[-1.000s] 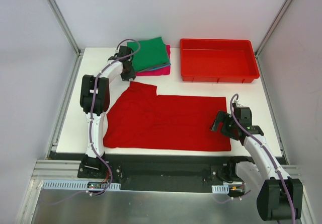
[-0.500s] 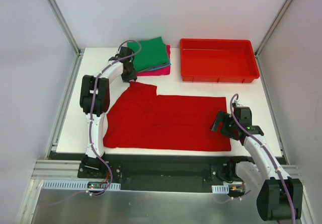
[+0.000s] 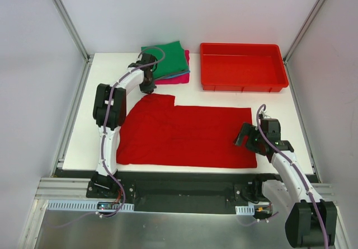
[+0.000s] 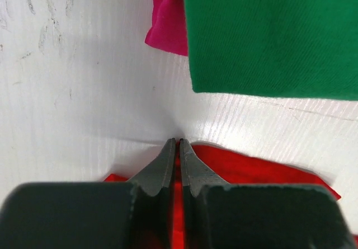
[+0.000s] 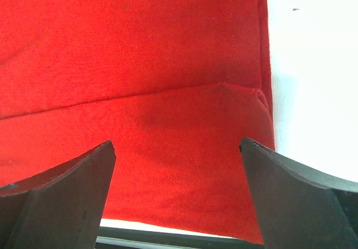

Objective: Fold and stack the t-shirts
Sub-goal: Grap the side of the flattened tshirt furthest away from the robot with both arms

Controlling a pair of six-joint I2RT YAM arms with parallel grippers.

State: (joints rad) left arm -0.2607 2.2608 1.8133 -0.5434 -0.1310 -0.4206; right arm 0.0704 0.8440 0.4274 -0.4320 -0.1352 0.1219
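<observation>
The large red t-shirt [image 3: 184, 136] lies spread flat across the white table. My left gripper [image 3: 149, 84] is at its far left corner, next to the folded stack. In the left wrist view the left gripper [image 4: 178, 144] is shut with red cloth [image 4: 251, 168] pinched between the fingers. The stack has the green shirt [image 3: 166, 59] on top, a thin teal edge and the magenta one [image 3: 174, 79] below; green [image 4: 268, 36] and magenta [image 4: 168, 19] also show in the left wrist view. My right gripper [image 3: 245, 136] is open over the shirt's near right corner [image 5: 184, 120], holding nothing.
The rigid red plastic bin [image 3: 244, 87] stands at the far right of the table, beside the stack. Bare white table [image 3: 106, 75] shows at the far left. Metal frame posts rise at the back corners.
My left gripper has just closed on the shirt's far left corner. The right arm has not moved.
</observation>
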